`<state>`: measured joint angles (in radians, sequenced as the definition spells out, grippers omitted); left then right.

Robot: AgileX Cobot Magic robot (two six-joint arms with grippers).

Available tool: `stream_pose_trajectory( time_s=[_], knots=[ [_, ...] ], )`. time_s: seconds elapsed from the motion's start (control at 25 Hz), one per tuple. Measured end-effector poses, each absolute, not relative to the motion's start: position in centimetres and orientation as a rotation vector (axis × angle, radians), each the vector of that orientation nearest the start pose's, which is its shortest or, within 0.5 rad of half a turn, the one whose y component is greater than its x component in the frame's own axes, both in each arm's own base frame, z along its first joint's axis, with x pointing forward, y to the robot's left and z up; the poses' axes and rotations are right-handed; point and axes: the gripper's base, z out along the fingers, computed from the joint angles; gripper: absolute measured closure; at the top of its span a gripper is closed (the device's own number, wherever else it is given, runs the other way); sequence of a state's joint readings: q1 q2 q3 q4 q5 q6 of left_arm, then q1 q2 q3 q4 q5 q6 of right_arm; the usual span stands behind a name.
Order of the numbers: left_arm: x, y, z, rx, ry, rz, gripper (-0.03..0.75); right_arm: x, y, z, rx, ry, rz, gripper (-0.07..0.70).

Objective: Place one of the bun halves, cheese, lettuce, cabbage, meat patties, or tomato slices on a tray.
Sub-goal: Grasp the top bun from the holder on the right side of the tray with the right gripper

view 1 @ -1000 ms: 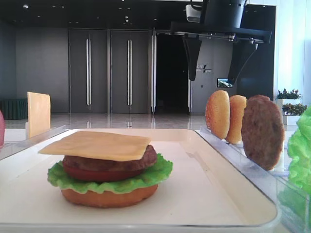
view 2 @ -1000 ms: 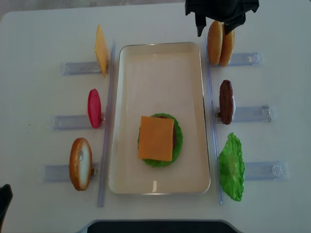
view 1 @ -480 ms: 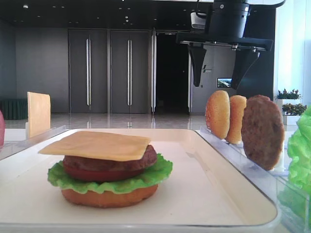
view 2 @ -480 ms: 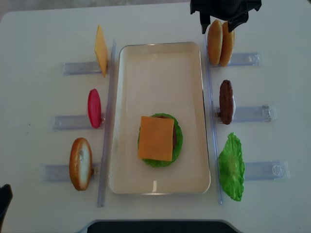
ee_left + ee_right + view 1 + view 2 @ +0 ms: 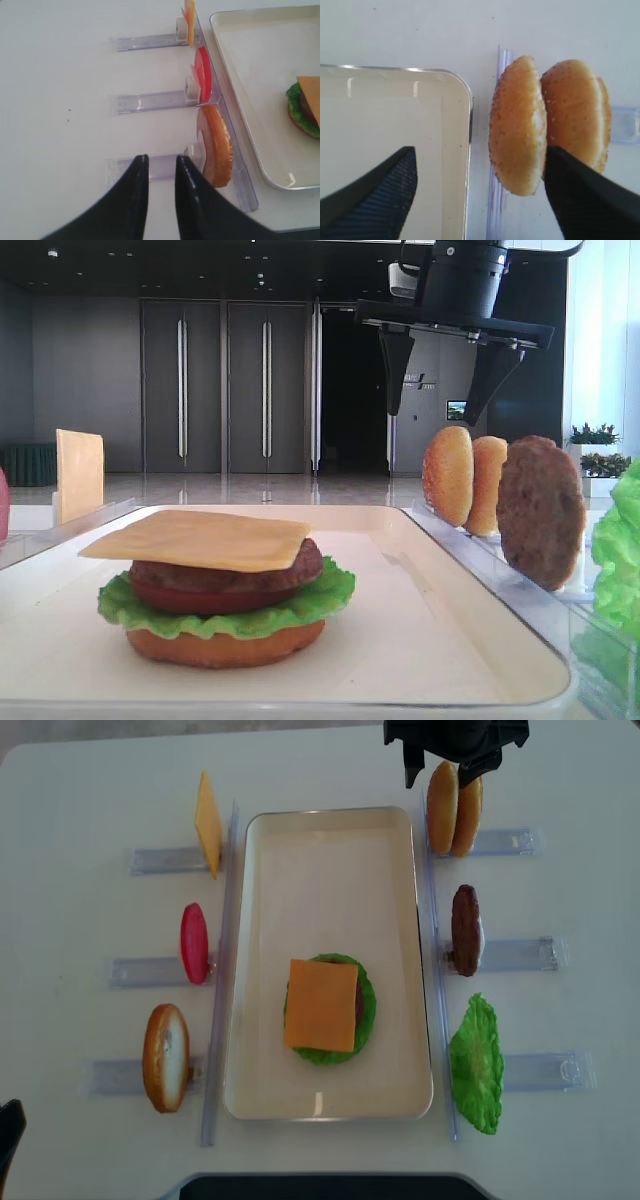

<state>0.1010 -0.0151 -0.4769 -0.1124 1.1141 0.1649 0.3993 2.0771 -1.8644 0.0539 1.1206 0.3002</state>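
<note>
Tray (image 5: 330,870) already carries a stack: bottom bun, lettuce, tomato, patty, cheese (image 5: 321,1004) on top. Only a top bun seems missing. The right gripper (image 5: 445,760), jaws spread wide, hangs above the two upright top buns (image 5: 517,132) just beside the tray's far right corner, gripping nothing. The left gripper (image 5: 159,170) is closed, idle.

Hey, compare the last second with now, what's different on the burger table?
Only the right gripper moved: open above the two upright top buns, it moved slightly lower, gripping nothing. The left gripper is shut and holds nothing. The stacked burger on the tray and the racked ingredients stayed put.
</note>
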Motion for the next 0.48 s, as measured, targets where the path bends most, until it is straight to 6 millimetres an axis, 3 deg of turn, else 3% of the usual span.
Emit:
stream_pose_trajectory(
  time_s=[0.48],
  knots=[
    [-0.62, -0.98, 26.70, 0.075, 2.099, 0.024, 0.575, 41.38, 17.99, 25.55, -0.136, 2.843, 0.233, 0.098]
  ],
)
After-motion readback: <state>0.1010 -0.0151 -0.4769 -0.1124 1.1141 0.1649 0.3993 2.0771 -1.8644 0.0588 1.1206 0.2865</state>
